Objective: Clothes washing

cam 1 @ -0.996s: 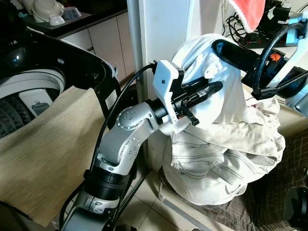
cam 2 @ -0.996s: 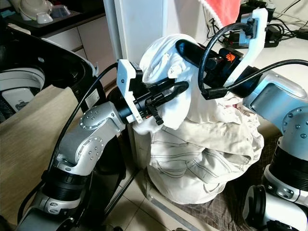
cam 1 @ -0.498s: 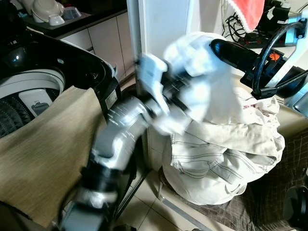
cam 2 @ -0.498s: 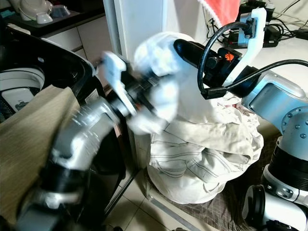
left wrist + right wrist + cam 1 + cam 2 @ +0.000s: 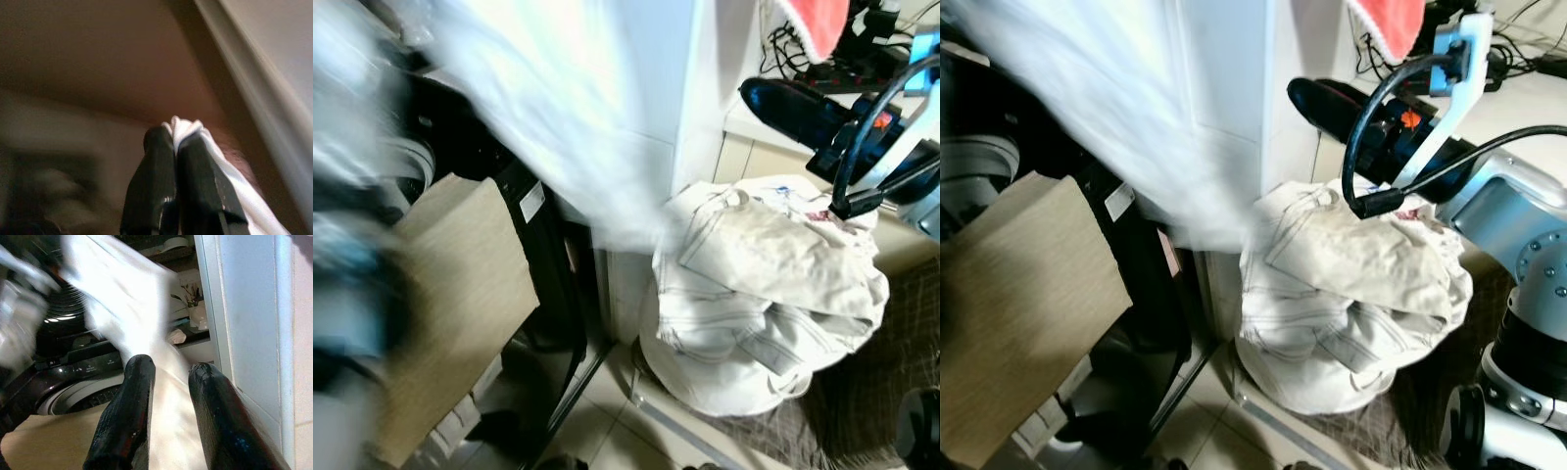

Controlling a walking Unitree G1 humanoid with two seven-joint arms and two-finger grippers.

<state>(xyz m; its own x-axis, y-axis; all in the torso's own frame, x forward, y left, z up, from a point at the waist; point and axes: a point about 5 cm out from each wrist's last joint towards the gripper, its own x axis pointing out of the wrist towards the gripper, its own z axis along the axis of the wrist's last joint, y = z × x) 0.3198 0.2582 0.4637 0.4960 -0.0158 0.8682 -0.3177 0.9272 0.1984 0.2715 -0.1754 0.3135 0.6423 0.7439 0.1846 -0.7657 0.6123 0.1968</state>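
Observation:
A white garment streaks in a blur from the top left down to the edge of the laundry pile, a heap of cream clothes in a basket on the floor. My left gripper is shut on a fold of that white garment. My left arm is a blur at the far left, over the open black washing machine. My right gripper hovers above the pile with its fingers apart and nothing between them; beyond them the garment trails toward the washer drum.
A beige cloth drapes over the washer's front. A white cabinet panel stands between washer and pile. A red towel hangs at the top right, above cables and a power strip. A dark checked mat lies under the basket.
My left arm has swung left toward the washer, dragging the white garment off the top of the pile. The right gripper has stayed above the pile, now bare of cloth.

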